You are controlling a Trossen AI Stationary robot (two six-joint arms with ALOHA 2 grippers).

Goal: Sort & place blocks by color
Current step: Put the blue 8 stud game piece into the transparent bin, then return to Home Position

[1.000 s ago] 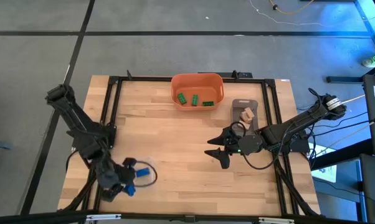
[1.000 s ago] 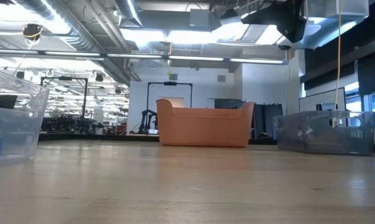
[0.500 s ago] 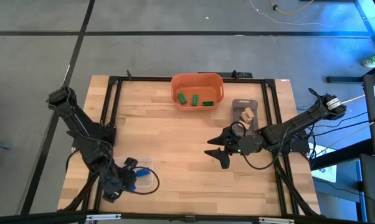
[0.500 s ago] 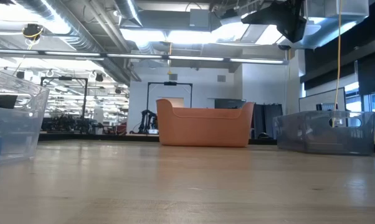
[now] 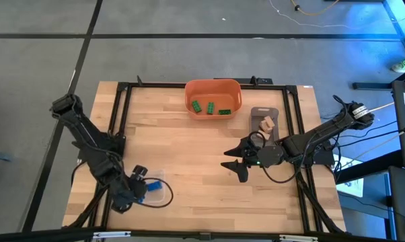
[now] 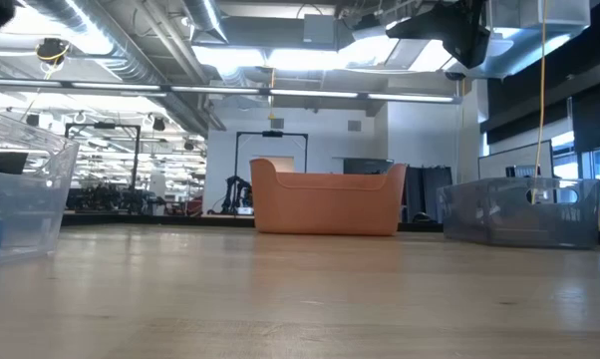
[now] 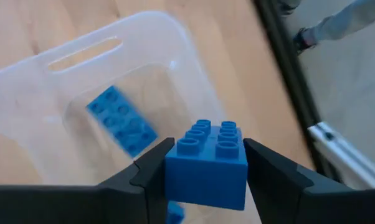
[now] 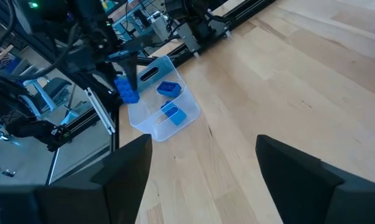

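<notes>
My left gripper (image 5: 140, 189) is opening around a blue brick (image 7: 206, 163) above the near left rim of a clear tray (image 5: 157, 193). Two more blue bricks (image 8: 169, 89) (image 8: 174, 115) lie on the tray's floor. Three green bricks (image 5: 209, 107) lie in the orange bowl (image 5: 231, 91) at the far middle. Tan bricks (image 5: 267, 124) lie in the grey tray (image 5: 264, 111) at the right. My right gripper (image 5: 232, 166) is open and empty over the bare table, right of centre. My left gripper has the blue brick by two opposite side walls (image 7: 174, 173) between its two fingers. The fingers come from above, pointing down. The brick hangs clear above the clear tray, its studs (image 7: 207, 134) facing sideways.
The clear tray (image 6: 21, 189), orange bowl (image 6: 325, 199) and grey tray (image 6: 519, 211) also show in the low view. A black frame (image 5: 122, 101) runs around the wooden table. A broad stretch of bare wood lies between the containers.
My left gripper has lowered the blue brick a little over the clear tray's rim. It has opened a little around the brick.
</notes>
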